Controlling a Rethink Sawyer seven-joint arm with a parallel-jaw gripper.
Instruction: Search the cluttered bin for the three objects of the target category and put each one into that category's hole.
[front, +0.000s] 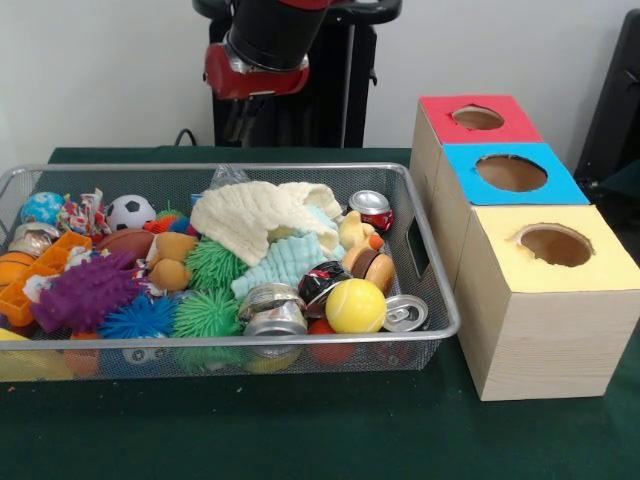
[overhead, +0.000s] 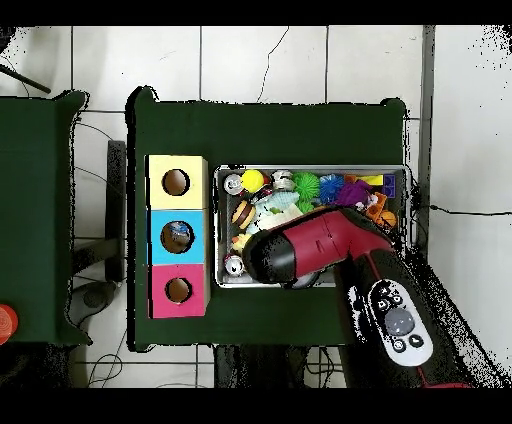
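A wire-mesh bin (front: 430, 290) holds a heap of toys. Among them are a red-topped can (front: 371, 207), crushed silver cans (front: 272, 308), a can on its side (front: 405, 313), a yellow tennis ball (front: 355, 305), a soccer ball (front: 130, 211), spiky balls (front: 205, 313) and a cream cloth (front: 255, 215). To the right stand three wooden boxes with round holes: the red box (front: 478, 118), the blue box (front: 511, 172) and the yellow box (front: 555, 245). My gripper (front: 246, 122) hangs above the bin's far edge, clear of the toys. In the overhead view the arm (overhead: 310, 248) hides it.
From above, the bin (overhead: 312, 170) lies beside the yellow box (overhead: 176, 182), the blue box (overhead: 176, 236) and the red box (overhead: 178, 290). Something coloured lies inside the blue hole. Green cloth (front: 300, 430) covers the table in front of the bin.
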